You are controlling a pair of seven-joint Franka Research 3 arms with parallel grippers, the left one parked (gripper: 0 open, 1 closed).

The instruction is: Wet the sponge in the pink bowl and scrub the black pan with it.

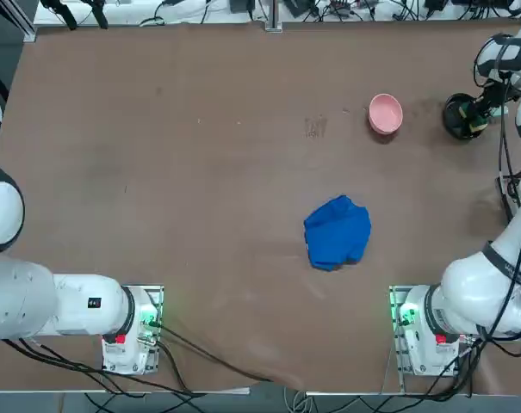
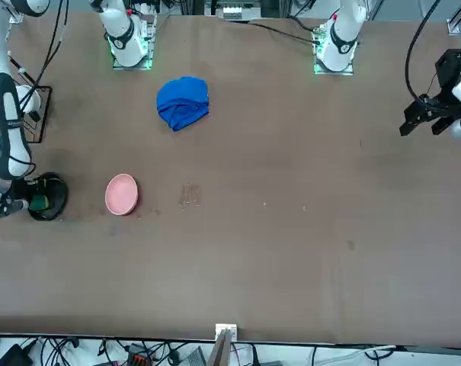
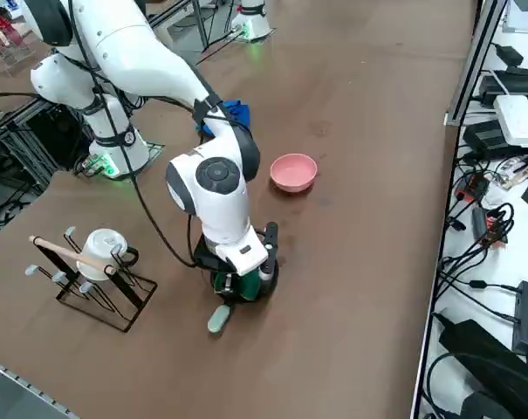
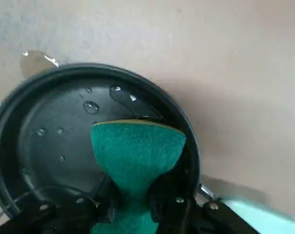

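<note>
1. Right wrist view shows water drops inside the pan (image 4: 64,146), so the wetting seems done and the scrubbing is under way.
2. The right gripper (image 4: 132,204) is narrow and pinches the sponge (image 4: 137,156) over the pan, near the tabletop's right edge.
3. The bowl (image 1: 385,113) stands beside the pan, apart from it.
</note>
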